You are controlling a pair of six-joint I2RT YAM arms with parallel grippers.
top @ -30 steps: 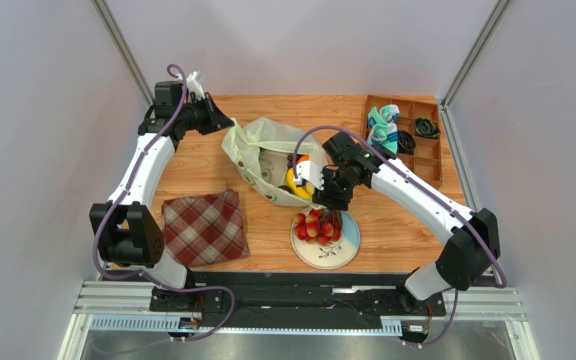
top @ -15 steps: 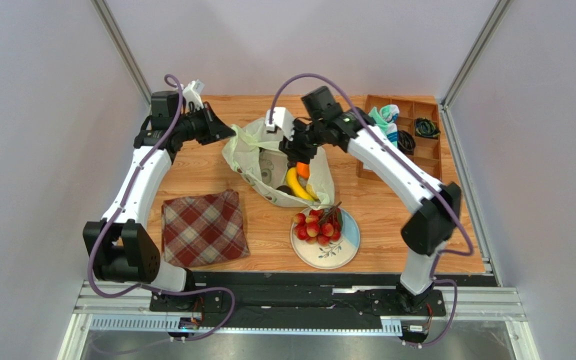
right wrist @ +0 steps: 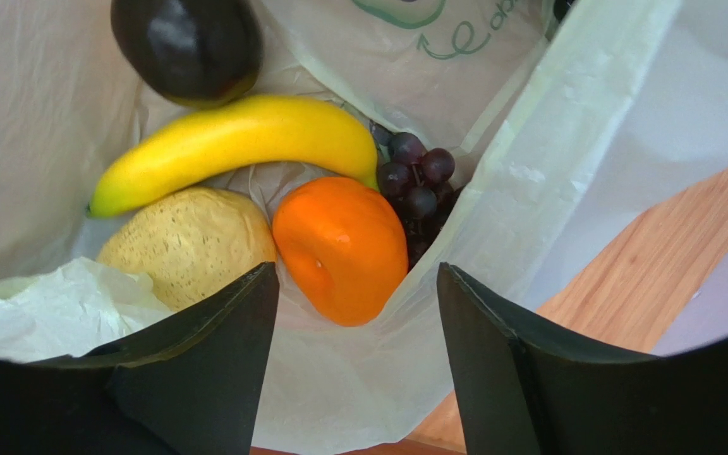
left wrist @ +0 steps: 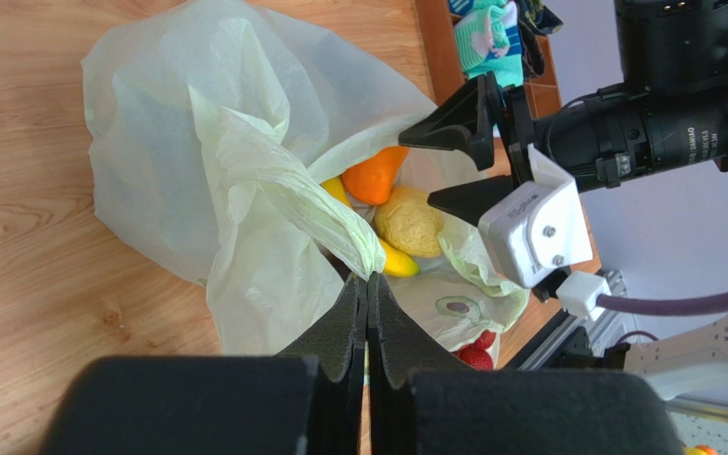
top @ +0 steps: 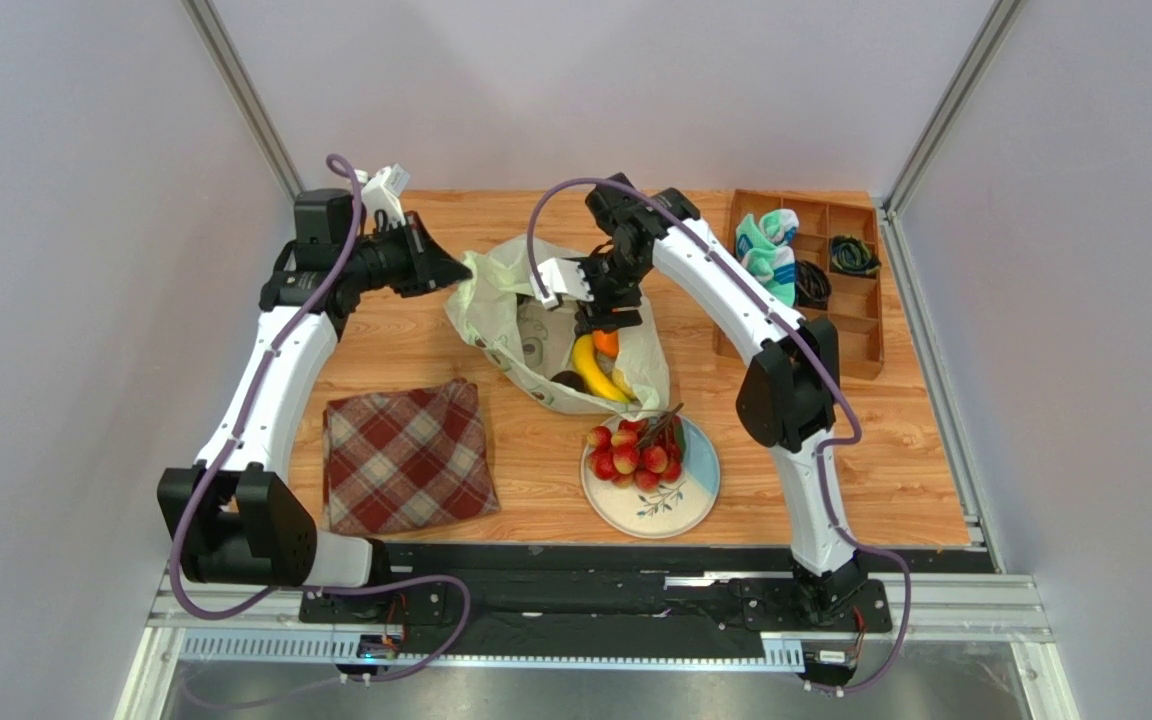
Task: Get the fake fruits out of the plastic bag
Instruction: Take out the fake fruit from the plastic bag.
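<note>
Your right arm has swung away from the plate (top: 660, 504) and back up to the bag (top: 495, 308). The right gripper (right wrist: 354, 284) now hangs over the open mouth, fingers spread wide and empty. Straight below the gap between them sits the orange (right wrist: 339, 246), round, waxy and faintly dimpled. The pear (right wrist: 187, 246), matte and pitted, lies just past one fingertip. The dark grapes (right wrist: 415, 185), a knobbly cluster, are tucked against the orange on the other finger's side. Beyond the orange, further ahead of the tips, curves the smooth banana (right wrist: 235, 147), and beyond that the glossy plum (right wrist: 187, 43). The red fruits (top: 635, 450) are already out on the plate, well apart from either set of fingers.

Your left gripper (left wrist: 368, 284) is clamped flat on a twisted fold of the bag's rim, pulling it back to hold the mouth open.

Watch the film. It is thin, crinkly and translucent, and a wall of it rises right beside the grape-side finger. Come down carelessly and that finger could snag the plastic or pinch it against the orange, so the whole bag lifts with the fruit. The orange's slick, round skin may also squirt sideways if the pads close off-centre. And if that slender fold slips from the left fingers, the mouth could collapse over everything.
</note>
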